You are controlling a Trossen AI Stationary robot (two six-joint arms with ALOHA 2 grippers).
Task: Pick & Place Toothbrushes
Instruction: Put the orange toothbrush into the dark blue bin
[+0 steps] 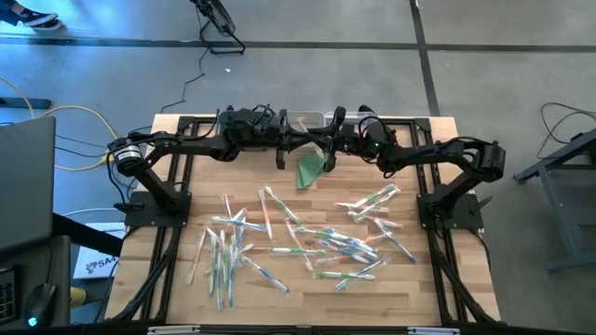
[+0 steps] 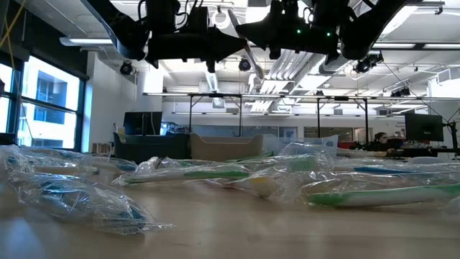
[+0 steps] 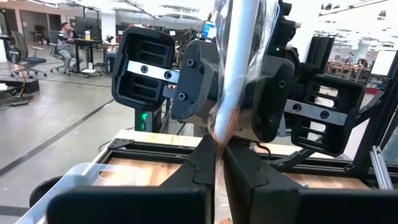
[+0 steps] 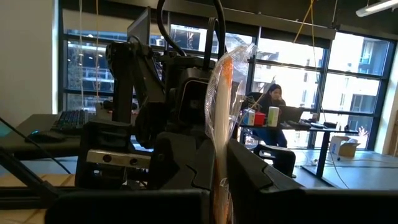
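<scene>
Many toothbrushes [image 1: 307,244] in clear wrappers lie scattered flat on the wooden table [image 1: 419,293]; the low view shows them close up [image 2: 215,174]. Both arms are raised over the table's far middle, their grippers facing each other. My left gripper [image 3: 217,163] and my right gripper [image 4: 217,180] are each shut on a wrapped toothbrush [image 3: 239,50] with an orange accent [image 4: 222,87]. It stands up above the fingers. The low view shows it as a slanted stick [image 2: 243,44] between the two dark hands. My left gripper pinches the wrapped toothbrush's lower part [image 3: 217,140] between its two fingers, coming level from the table's left. The brush rises above the fingers, clear of the table. My right gripper pinches the orange-tinted wrapped brush low down [image 4: 219,155] between its two fingers, level from the table's right. The brush stands roughly upright above them.
A folded green triangle [image 1: 310,171] lies on the table under the two grippers. A clear container [image 3: 74,183] sits at the table's far edge. Black frame rails [image 1: 168,233] run along both sides. People sit at desks in the room behind.
</scene>
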